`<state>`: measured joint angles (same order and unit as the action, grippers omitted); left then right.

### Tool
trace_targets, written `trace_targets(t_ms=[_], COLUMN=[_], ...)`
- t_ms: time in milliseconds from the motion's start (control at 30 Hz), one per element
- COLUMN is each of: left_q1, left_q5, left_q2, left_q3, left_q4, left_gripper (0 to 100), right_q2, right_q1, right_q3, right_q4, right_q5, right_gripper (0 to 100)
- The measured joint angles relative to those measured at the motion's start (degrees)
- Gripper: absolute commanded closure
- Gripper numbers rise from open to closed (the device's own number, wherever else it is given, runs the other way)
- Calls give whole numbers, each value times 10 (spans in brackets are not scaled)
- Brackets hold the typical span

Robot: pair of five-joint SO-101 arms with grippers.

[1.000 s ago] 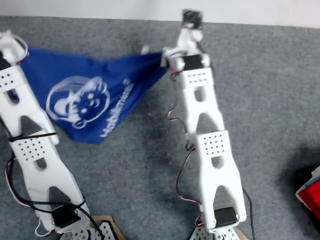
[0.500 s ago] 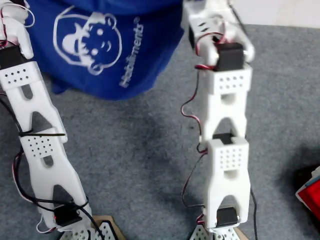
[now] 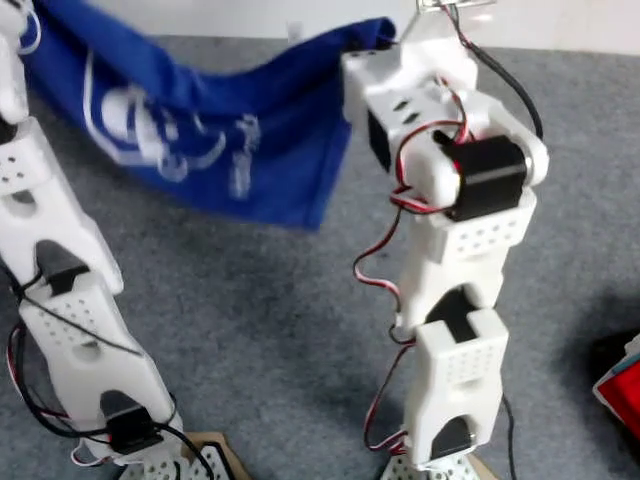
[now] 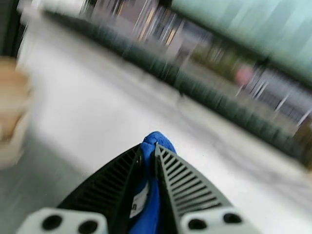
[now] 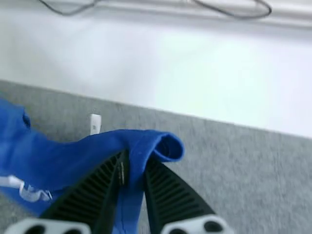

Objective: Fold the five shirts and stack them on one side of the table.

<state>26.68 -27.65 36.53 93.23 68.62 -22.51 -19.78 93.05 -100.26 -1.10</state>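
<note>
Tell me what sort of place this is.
Probably an indoor robotics workbench: a grey carpet-like table cover, a plain white wall behind, and the left arm and right arm holding up a blue shirt.

table (image 3: 270, 330) has a grey carpet-ish top running back to a white wall (image 3: 220, 18), and sitting on it at the near edge are the left arm base (image 3: 130, 440) by a brownish board (image 3: 217, 452), the right arm base (image 3: 440, 450), plus a red thing (image 3: 620, 388) at the right edge
</note>
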Motion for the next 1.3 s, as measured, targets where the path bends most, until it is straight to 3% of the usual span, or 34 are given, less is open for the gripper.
trace_targets(t_ms=[167,300,433,700,867,1067,1300], left_q1=[0,0,0,0,-1,-2,-5], left_q5=[1,1,1,0,0,0,1], left_q2=[-43,-42,18,139,134,104,70], left_q3=[1,1,6,5,5,5,5], left_q4=[219,242,155,-142,-175,-40,265], left_gripper=[994,994,994,994,994,994,994], right_q2=[1,1,1,1,1,1,1], right_q1=[-1,4,33,100,105,85,54], right_q3=[-62,-122,-175,-189,-158,-144,-145], right_q4=[-2,-2,33,197,185,99,0], right_q5=[2,4,4,4,4,4,5], right_gripper=[992,992,992,992,992,992,992])
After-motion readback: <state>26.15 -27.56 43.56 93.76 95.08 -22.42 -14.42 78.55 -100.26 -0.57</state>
